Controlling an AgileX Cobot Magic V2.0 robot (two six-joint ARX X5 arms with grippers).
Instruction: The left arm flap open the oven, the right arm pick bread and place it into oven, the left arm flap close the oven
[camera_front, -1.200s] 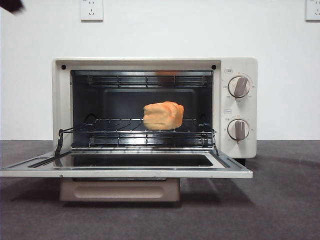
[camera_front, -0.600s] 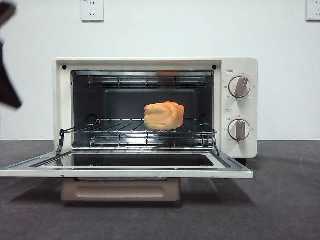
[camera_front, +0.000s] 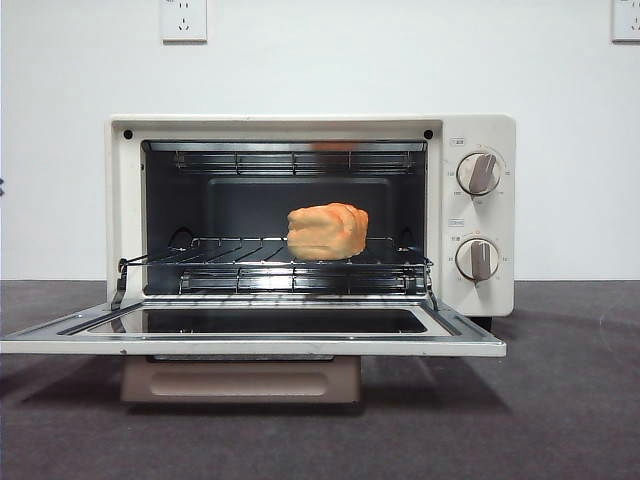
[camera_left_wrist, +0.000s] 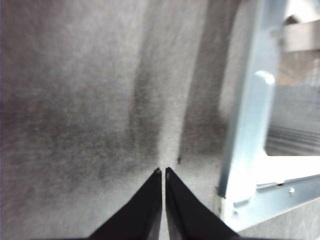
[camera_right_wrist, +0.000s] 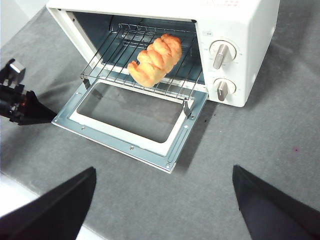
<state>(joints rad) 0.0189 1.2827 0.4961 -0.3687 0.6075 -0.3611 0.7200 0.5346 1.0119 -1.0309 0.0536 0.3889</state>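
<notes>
front view: the oven (camera_front: 310, 215) stands with its door (camera_front: 250, 335) flapped flat down, the bread (camera_front: 327, 231) sitting on the wire rack (camera_front: 270, 262) right of centre, and no gripper in sight here. risk, as i read it: a lift started at the door's corner rather than under its edge could slip off, or jolt the oven and roll the bread. left wrist view: the left gripper (camera_left_wrist: 163, 172) hangs over the grey mat just beside the door's metal corner (camera_left_wrist: 240, 195), tips pressed together, nothing held. right wrist view: the right gripper (camera_right_wrist: 162, 200) is high and well back from the oven, jaws spread wide and empty, while the left arm's dark tip waits by the door's near corner.
</notes>
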